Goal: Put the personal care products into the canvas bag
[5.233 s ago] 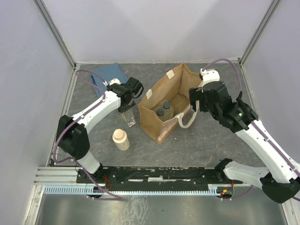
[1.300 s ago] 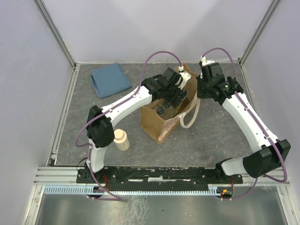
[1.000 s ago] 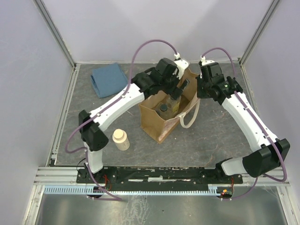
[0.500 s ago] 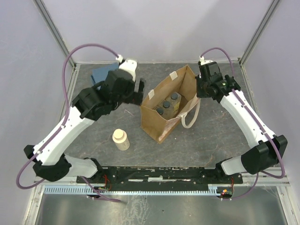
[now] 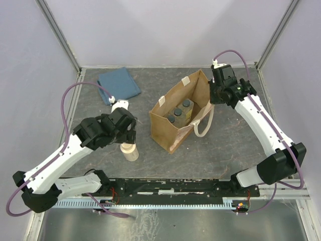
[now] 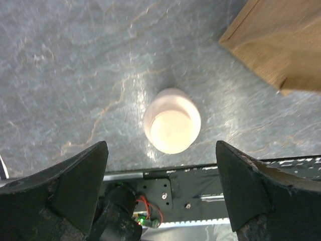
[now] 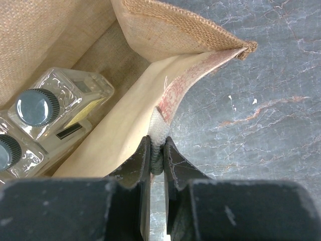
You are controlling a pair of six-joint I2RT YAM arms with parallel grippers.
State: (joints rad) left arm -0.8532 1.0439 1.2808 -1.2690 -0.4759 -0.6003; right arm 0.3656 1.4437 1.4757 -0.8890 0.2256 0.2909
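The tan canvas bag (image 5: 170, 131) stands upright mid-table with its mouth open. Three clear square bottles with dark caps (image 5: 178, 112) stand inside it; two of their caps (image 7: 37, 107) show in the right wrist view. A cream round bottle (image 5: 130, 151) stands on the table left of the bag. My left gripper (image 5: 127, 134) hovers right over it, open and empty, its fingers spread wide either side of the cream bottle (image 6: 172, 120). My right gripper (image 5: 214, 98) is shut on the bag's off-white handle webbing (image 7: 159, 131) at the far right rim.
A folded blue cloth (image 5: 119, 84) lies at the back left. The bag's held loop handle (image 5: 202, 128) hangs down its right side. The black base rail (image 5: 170, 187) runs along the near edge, close in front of the cream bottle (image 6: 165, 193). Enclosure walls stand round the table.
My left arm has pulled back out of the bag, leaving a third clear bottle inside, and has swung left and toward the near edge to above the cream bottle. The right arm has moved lower and shut its gripper on the bag's handle.
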